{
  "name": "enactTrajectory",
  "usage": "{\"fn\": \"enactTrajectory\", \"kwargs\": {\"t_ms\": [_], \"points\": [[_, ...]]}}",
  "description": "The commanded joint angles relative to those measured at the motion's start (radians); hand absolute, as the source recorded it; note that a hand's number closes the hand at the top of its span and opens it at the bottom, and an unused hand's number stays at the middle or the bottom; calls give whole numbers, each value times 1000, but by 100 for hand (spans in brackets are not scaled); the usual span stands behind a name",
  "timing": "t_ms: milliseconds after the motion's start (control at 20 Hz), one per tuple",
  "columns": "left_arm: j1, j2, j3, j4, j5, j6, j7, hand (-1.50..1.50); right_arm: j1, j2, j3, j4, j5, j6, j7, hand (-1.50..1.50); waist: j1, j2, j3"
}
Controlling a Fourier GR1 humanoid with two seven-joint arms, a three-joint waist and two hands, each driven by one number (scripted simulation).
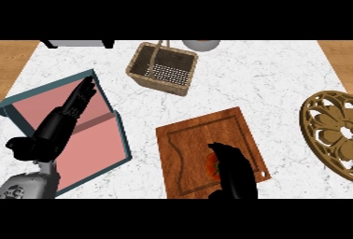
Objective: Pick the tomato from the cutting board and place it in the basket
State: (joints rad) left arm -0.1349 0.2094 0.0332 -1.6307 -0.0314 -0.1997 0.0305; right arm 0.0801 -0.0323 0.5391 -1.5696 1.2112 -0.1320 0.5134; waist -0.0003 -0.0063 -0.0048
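1. Down at the lower middle of the view, the right robot hand [233,169] lies over the wooden cutting board [200,140], its fingers bent down around the tomato [212,164].
2. Only a red-orange sliver of the tomato shows, at the left edge of that robot hand; the rest is hidden under the fingers. It is on the cutting board, toward the board's near right part.
3. Whether the fingers already touch the tomato on all sides cannot be told.
4. Up and to the left of the right robot hand, well apart from it, stands the wicker basket [163,68] with its handle, on the white marbled surface [255,79].
5. The left robot hand [69,112] is at the far left, fingers straight and holding nothing, stretched over a pink tray with a blue-grey rim [121,140].
6. To the right of the right robot hand, at the edge of the view, lies a round carved wooden trivet [331,130].
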Motion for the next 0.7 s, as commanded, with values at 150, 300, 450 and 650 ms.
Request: {"fn": "enactTrajectory", "kwargs": {"t_ms": [150,300,450,650], "points": [[-23,-19,4,58,-23,-5,-32,0,-8,6,18,101,51,-43,-29,150,-1,6,5],[-11,-32,-20,-49,-22,11,71,0,-22,-25,29,86,84,12,-23,150,3,5,5],[-35,-24,-8,-5,-36,12,44,0,-65,-15,56,150,151,-46,-42,150,3,6,5],[-24,3,38,52,-13,-25,-29,0,-47,-21,64,73,204,-59,-11,150,0,6,5]]}}
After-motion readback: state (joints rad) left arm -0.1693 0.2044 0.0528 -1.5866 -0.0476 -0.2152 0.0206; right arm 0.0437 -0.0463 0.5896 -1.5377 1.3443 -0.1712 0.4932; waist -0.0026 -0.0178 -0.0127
